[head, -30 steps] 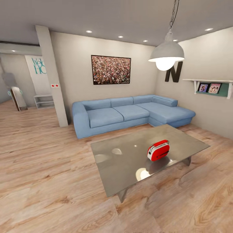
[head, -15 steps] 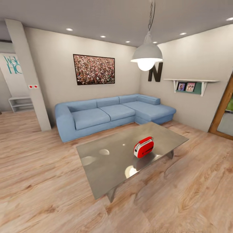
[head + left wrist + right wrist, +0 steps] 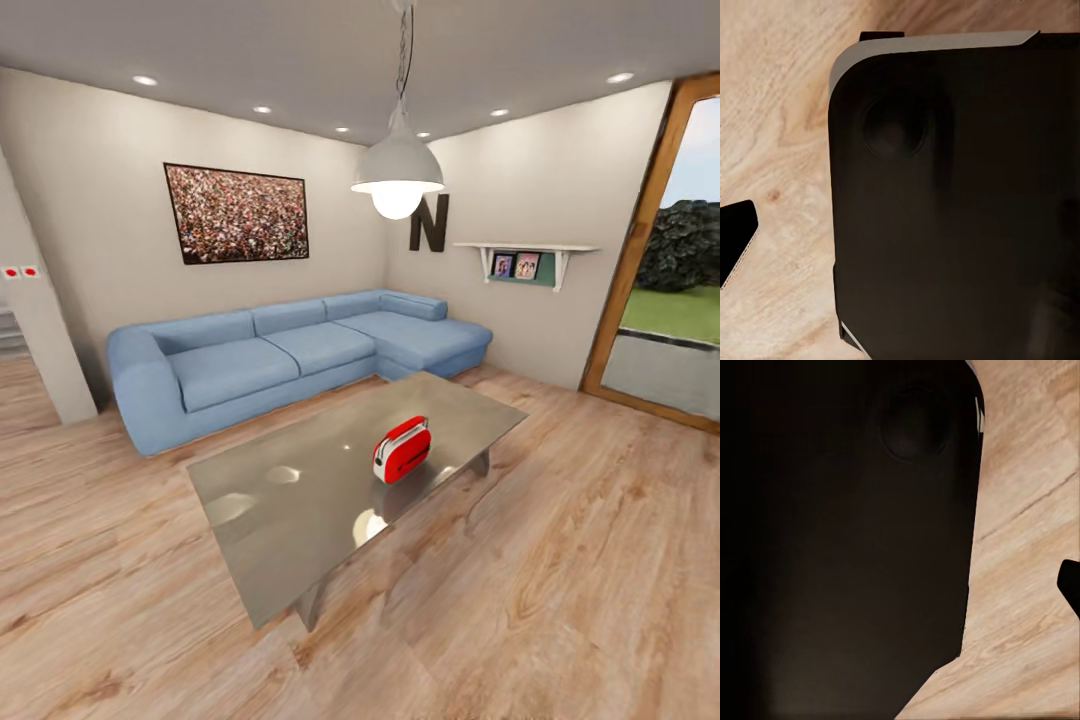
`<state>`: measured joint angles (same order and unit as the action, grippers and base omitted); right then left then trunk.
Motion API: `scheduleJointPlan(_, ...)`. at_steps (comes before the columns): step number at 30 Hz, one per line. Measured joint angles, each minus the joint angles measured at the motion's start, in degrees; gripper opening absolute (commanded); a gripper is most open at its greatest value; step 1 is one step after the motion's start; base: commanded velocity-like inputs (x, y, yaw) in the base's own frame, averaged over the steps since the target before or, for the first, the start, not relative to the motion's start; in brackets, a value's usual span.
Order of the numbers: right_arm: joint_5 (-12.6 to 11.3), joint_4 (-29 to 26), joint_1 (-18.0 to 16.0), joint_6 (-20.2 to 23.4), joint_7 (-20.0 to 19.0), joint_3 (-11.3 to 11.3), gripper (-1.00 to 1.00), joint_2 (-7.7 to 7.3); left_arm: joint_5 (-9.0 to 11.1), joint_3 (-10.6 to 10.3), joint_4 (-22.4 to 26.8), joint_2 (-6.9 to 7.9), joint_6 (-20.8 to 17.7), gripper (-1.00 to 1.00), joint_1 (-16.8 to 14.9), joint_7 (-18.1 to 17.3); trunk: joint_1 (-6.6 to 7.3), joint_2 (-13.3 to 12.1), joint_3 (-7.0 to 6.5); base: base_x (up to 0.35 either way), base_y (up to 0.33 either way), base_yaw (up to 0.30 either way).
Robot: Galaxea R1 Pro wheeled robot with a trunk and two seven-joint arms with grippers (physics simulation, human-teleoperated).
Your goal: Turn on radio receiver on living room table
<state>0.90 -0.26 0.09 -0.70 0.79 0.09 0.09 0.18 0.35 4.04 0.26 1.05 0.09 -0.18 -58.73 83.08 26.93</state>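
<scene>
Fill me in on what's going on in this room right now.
Nothing is being handled yet. The head view shows a living room where a small bright red radio receiver with a white band stands upright on a low rectangular coffee table with a glossy grey top, in front of a blue corner sofa. The robot is some way off across the light wood plank floor, so it has yet to reach the radio. Both wrist views look down at that floor past dark robot bodywork.

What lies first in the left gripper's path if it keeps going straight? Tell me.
Probably the robot's own dark base panel, with wood plank floor beside it; depth is unclear.
</scene>
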Motion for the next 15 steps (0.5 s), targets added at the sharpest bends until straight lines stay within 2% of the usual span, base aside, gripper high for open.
scheduleJointPlan(12,0.00,0.00,0.00,0.03,0.00,0.00,1.00,0.00,0.00,0.00,0.00,0.00,0.00,1.00,0.00,0.00,0.00,0.00,0.00,0.000,0.000,-0.292)
scheduleJointPlan(15,-0.01,0.00,0.00,0.07,0.00,0.00,1.00,0.00,0.00,-0.03,0.00,0.00,0.00,1.00,0.00,0.00,0.00,0.00,0.00,0.000,0.000,-0.128)
